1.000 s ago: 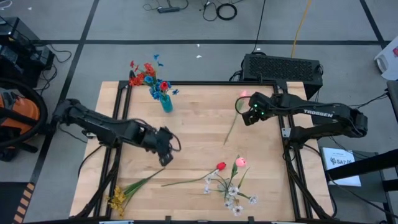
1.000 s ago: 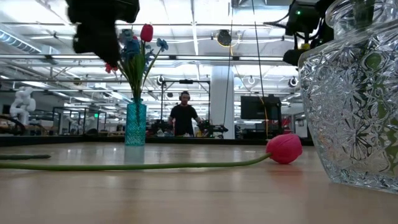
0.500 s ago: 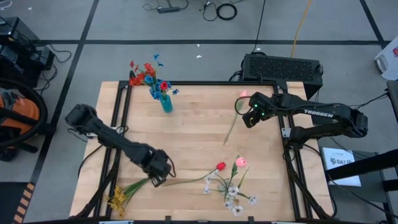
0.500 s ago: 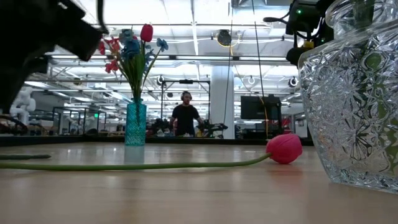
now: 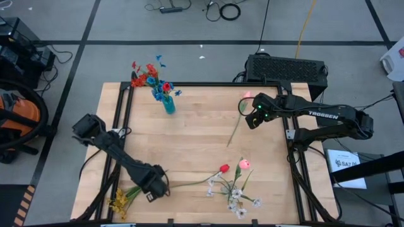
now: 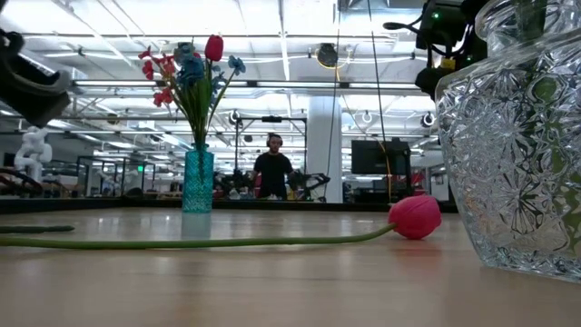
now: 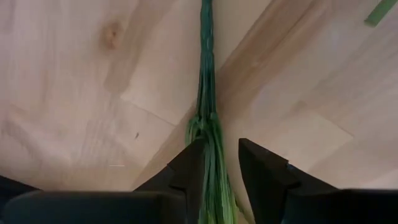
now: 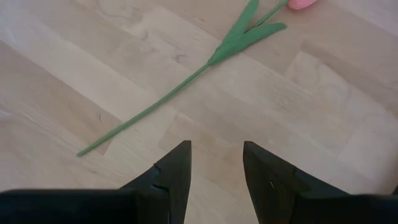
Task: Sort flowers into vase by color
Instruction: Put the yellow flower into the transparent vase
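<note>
The left gripper [image 7: 221,165] straddles the yellow flower's stem [image 7: 206,93], jaws apart, far from the vase [image 5: 168,104]. The right gripper [image 8: 214,165] waits, jaws apart.

A light wooden table [image 5: 196,126] sat on grey floor marked with black tape lines [image 5: 189,42], with a black vented box [image 5: 287,68] just beyond its far edge, an orange-and-black machine [image 5: 17,113] off to one side, cables [image 5: 228,11] on the floor, and a person [image 6: 272,168] standing far behind in the room.
</note>
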